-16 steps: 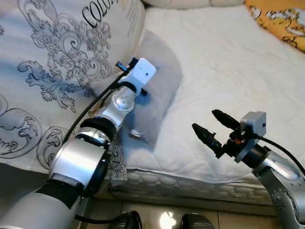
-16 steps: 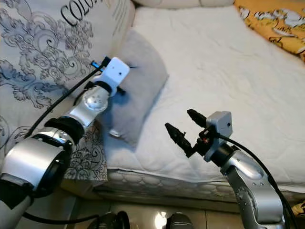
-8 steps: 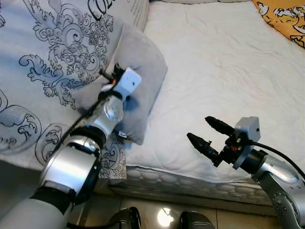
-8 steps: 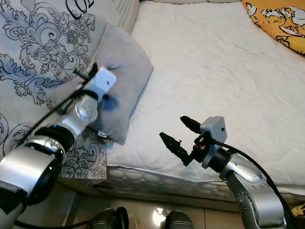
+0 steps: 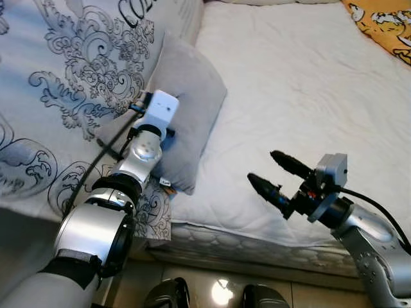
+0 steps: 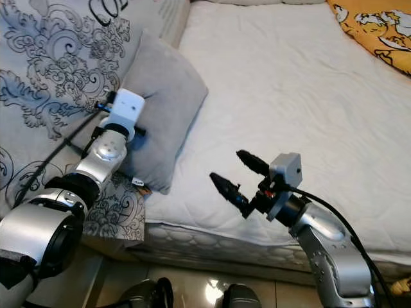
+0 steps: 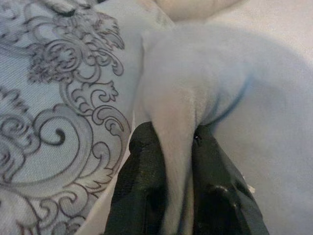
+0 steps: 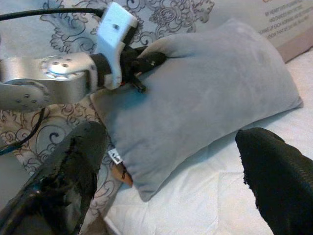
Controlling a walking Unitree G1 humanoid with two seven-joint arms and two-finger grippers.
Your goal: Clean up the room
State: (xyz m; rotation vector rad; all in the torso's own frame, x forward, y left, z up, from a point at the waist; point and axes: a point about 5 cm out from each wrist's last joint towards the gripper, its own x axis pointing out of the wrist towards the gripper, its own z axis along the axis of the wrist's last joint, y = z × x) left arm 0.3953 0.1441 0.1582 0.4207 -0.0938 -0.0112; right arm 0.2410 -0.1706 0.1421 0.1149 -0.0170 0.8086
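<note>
Bed [image 5: 308,83], white quilted cover. On it: grey pillow [image 5: 192,102] beside patterned blanket [image 5: 70,77]; yellow printed cloth [image 5: 385,25] at far corner.

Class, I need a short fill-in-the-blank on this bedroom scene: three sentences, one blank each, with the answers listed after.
1. The left gripper is shut on a fold of the grey ____.
2. The right gripper hovers over the white mattress with its fingers ____.
3. The grey pillow lies between the mattress and a bedcover printed with a ____ pattern.

Missing words: pillow; open; scroll
</note>
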